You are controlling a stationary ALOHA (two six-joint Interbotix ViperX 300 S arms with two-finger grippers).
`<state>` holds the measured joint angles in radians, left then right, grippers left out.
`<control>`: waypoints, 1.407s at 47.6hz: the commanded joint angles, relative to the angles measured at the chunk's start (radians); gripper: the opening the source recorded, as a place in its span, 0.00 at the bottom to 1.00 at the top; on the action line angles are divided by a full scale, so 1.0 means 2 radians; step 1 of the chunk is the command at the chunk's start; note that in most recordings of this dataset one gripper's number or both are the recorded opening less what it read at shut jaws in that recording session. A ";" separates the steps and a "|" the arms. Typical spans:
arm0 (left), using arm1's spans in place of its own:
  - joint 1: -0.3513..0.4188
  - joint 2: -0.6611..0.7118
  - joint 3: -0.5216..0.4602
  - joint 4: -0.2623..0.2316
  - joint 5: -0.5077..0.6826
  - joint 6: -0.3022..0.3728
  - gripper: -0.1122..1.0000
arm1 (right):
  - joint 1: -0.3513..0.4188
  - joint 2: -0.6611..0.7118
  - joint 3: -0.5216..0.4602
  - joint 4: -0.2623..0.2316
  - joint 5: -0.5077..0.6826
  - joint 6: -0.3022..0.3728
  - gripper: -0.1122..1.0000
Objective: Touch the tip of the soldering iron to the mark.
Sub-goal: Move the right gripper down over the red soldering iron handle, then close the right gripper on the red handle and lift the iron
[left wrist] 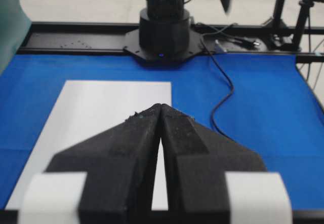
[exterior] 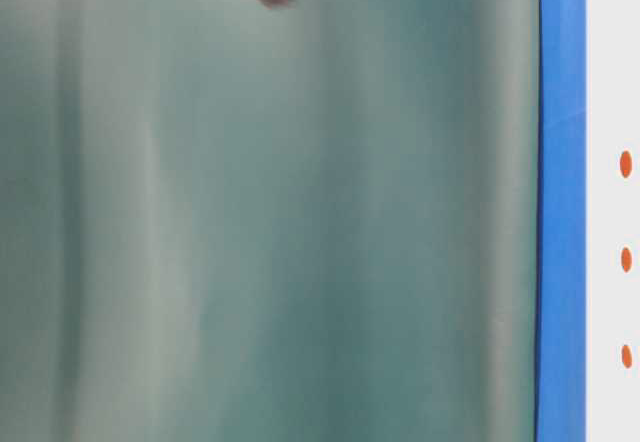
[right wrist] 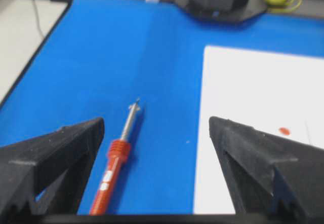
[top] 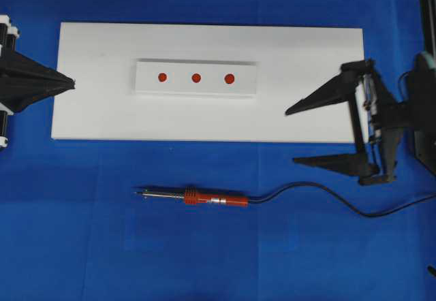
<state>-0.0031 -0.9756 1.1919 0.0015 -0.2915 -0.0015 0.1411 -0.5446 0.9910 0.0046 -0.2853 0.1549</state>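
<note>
Bright even light w/ soft shadows; table-level view mostly blurred teal, right wrist view slightly soft.

We see the left gripper (top: 68, 82) at the left edge of the overhead view, its two black fingers pressed together into a single point that faces right. The right gripper (top: 294, 135) reaches in from the right edge on its black wrist, its jaws spread wide and its fingertips (top: 291, 111) facing left. In each wrist view the fingers (right wrist: 238, 138) lie roughly level.
</note>
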 commanded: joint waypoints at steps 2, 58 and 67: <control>-0.001 0.002 -0.004 0.001 -0.003 -0.001 0.10 | 0.011 0.041 -0.028 0.009 -0.005 0.008 0.88; -0.002 0.002 0.006 0.001 -0.006 0.003 0.10 | 0.082 0.421 -0.187 0.193 -0.087 0.008 0.86; -0.001 0.002 0.007 0.001 -0.007 0.003 0.10 | 0.082 0.431 -0.189 0.195 -0.087 0.008 0.86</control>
<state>-0.0046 -0.9771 1.2164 0.0015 -0.2930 0.0031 0.3022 0.3313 0.6305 0.3912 -0.4495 0.1718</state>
